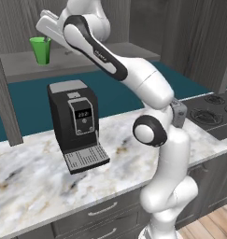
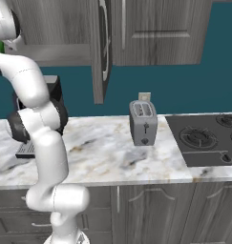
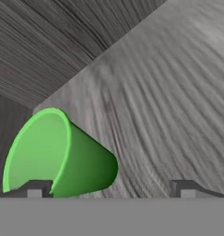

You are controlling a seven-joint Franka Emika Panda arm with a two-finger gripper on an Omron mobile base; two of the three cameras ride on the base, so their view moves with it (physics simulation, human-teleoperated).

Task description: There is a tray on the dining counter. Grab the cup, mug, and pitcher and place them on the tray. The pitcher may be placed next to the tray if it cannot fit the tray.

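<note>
With the hand (image 3: 111, 191) spread wide, the cup (image 3: 58, 154) stands on the shelf (image 1: 63, 58) at upper left, off-centre toward one fingertip (image 3: 32, 189), which could knock it over.

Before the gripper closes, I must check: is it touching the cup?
Cannot tell. In the hand view the open gripper has one fingertip overlapping the cup, with no plain gap or contact.

cup (image 1: 40, 50) on shelf (image 1: 21, 63) | coffee machine (image 1: 76, 123) below, on worktop (image 1: 35, 177)
</note>
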